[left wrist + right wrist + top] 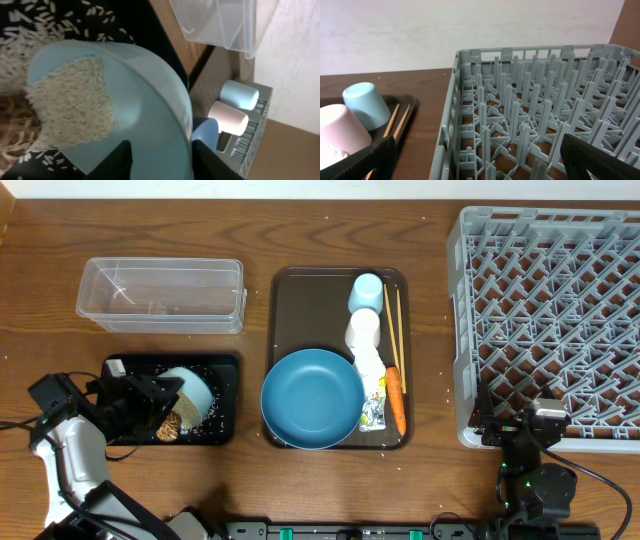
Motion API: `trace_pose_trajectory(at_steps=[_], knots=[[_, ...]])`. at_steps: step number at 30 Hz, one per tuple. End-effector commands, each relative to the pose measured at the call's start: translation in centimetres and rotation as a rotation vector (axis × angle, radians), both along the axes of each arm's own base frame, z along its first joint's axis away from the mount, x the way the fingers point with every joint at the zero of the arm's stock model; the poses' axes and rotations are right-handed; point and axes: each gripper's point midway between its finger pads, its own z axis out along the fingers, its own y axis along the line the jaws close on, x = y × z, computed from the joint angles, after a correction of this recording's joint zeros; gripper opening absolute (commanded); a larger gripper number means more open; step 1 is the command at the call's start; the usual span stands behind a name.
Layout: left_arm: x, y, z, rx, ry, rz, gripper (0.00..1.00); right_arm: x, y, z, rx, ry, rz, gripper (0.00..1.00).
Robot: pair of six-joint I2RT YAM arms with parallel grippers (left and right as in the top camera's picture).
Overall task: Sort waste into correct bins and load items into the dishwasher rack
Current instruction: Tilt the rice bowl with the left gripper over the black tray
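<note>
Our left gripper [162,160] sits parted astride the smooth rim of the tipped pale-blue bowl [145,95] of grainy rice [70,105]. Our right gripper [480,165] is spread wide before the grey lattice rack [530,100].

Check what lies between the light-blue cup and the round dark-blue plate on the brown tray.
The whitish-pink cup lies between them, as the overhead view shows.

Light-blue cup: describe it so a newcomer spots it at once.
Find the brown serving tray at the table's centre, left of the grey rack. Two cups sit along its right side, beside the chopsticks. The light-blue cup is the one at the tray's far end; its neighbour, the whitish-pink cup, is pinkish.
</note>
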Motion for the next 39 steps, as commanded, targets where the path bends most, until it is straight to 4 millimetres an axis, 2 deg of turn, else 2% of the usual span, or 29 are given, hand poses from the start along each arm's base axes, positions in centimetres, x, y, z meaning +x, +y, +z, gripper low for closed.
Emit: trace_pose_trajectory(at_steps=[1, 8, 15, 22, 31, 36, 39], knots=[[-0.6, 0.6, -1.1, 0.044, 0.057, 0.017, 0.44, 0.0, -0.3, 0.0, -0.002, -0.001, -0.014, 0.99], [-0.4, 0.1, -1.1, 0.050, 0.049, -0.007, 0.49, 0.0, -0.3, 0.0, -0.002, -0.001, -0.014, 0.99], [1.3, -3.5, -0.9, 0.086, 0.007, -0.156, 0.46, 0.0, -0.3, 0.0, -0.002, -0.001, -0.014, 0.99], [2.8, -4.4, -1.3, 0.153, 0.021, -0.164, 0.41, 0.0, -0.3, 0.0, -0.002, -0.001, -0.014, 0.99], [1.5, -5.6, -3.1, 0.256, 0.125, -0.228, 0.41, 0.0, -0.3, 0.0, -0.002, -0.001, -0.014, 0.99], [1.4, -7.0, -3.9, 0.360, 0.142, -0.320, 0.49, 0.0, -0.3, 0.0, -0.002, -0.001, -0.014, 0.99], [1.3, -8.0, -4.4, 0.432, 0.156, -0.372, 0.50, 0.0, -0.3, 0.0, -0.002, -0.001, -0.014, 0.99]])
